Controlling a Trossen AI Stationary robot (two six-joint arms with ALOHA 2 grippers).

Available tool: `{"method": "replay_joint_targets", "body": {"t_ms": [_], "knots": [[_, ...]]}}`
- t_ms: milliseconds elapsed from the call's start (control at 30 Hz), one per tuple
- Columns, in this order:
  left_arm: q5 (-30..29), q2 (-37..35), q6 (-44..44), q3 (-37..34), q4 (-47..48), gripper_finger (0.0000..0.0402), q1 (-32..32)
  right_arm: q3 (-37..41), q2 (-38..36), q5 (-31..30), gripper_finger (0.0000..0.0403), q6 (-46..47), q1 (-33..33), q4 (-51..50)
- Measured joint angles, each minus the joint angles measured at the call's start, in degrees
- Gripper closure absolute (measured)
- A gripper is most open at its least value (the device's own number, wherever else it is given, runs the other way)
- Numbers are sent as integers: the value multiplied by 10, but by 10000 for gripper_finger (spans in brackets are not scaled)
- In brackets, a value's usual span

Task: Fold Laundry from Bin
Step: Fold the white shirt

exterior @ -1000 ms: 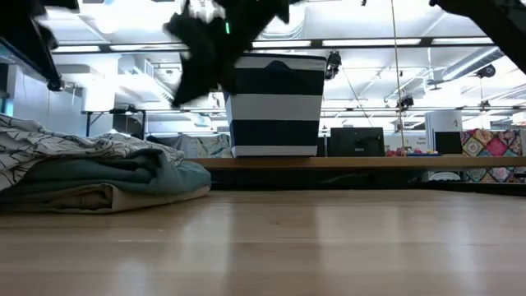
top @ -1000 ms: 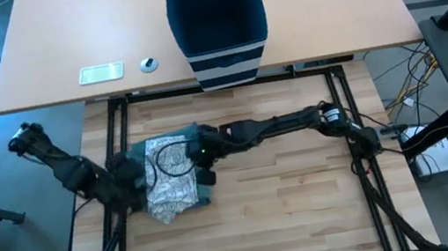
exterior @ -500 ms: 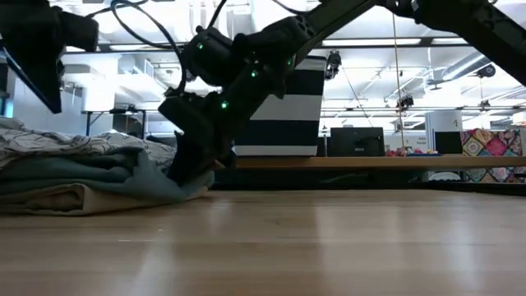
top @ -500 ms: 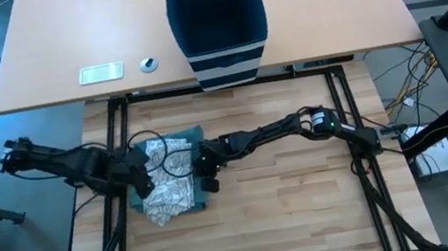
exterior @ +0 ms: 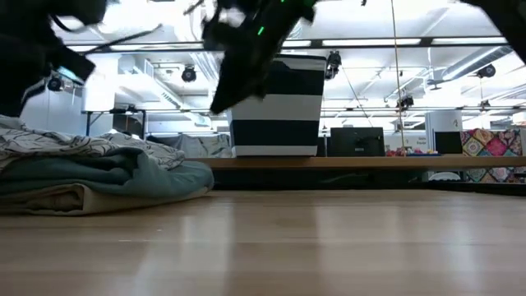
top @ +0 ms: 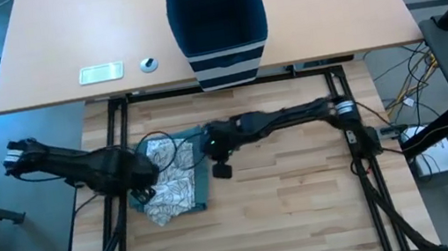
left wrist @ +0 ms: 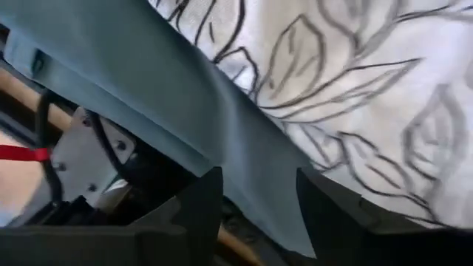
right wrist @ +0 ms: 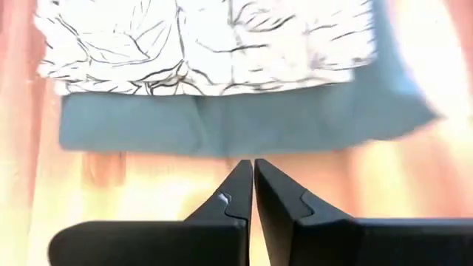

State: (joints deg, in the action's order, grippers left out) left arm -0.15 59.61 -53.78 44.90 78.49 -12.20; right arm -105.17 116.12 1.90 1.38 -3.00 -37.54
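From above, a folded stack of laundry lies on the left part of the wooden desk: a white cloth with dark leaf lines on top, a teal piece under it showing at the edges. The left gripper sits at the stack's left edge, its arm reaching in from the far left. The right gripper hangs just beside the stack's right edge, its arm stretched across from the right. The bin, navy with white stripes at its base, stands on a lighter desk behind, well apart from the stack. A flat white device and a small round thing lie to the bin's left.

From desk level, the stack shows as layers: patterned cloth on top, teal in the middle, a beige piece at the bottom. The right gripper is raised clear of the desk, in front of the striped bin.

The left wrist camera sees the teal piece and the leaf-patterned cloth very close. The jaws stand apart with the teal edge just beyond them; whether they hold it, I cannot tell.

The right wrist camera looks down on the patterned cloth over the teal piece on the desk. The jaws are pressed together, holding nothing, clear of the cloth.
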Motion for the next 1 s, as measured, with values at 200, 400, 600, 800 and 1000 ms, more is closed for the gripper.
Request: {"method": "replay_joint_targets", "body": {"t_ms": [200, 400, 600, 800, 1000], "knots": [[-11, 120, 148, 23, 46, 297, 95, 14, -118, -64, 390, -10, 7, -51], [-42, 217, 257, 42, 24, 363, 175, 69, -215, -99, 390, -2, 16, -60], [-119, 287, 273, 36, 74, 399, 224, 167, -293, -115, 390, 37, 31, -57], [-183, 331, 305, 30, 116, 400, 281, 266, -340, -126, 390, 82, 35, -52], [-69, 265, 278, 104, 115, 401, 267, 328, -378, -125, 390, 128, 38, -50]]}}
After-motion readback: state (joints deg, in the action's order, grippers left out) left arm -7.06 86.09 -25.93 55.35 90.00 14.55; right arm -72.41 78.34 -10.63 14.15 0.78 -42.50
